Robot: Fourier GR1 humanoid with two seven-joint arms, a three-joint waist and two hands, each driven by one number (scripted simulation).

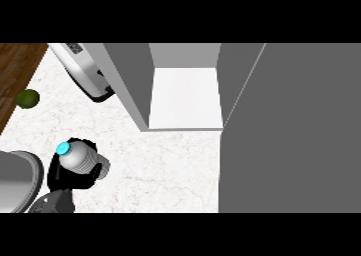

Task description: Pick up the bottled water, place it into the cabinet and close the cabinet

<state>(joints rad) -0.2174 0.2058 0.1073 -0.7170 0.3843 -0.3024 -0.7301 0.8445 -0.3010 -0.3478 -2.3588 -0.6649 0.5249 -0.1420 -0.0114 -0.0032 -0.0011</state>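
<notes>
Black fingers of the left hand [65,175] curl round the bottled water [78,155], upright at the bench's [168,165] left, ready for carrying into the open cabinet [184,97] ahead.

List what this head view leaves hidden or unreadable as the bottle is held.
- Right hand: in no part of the head view.
- Bottled water: lower body hidden by the left hand curled round it.
- Cabinet: upper interior cut off at the top edge; its open door hides the counter behind.
- Appliance: cut off at the top, type unclear.
- Green object: too small to identify.
</notes>
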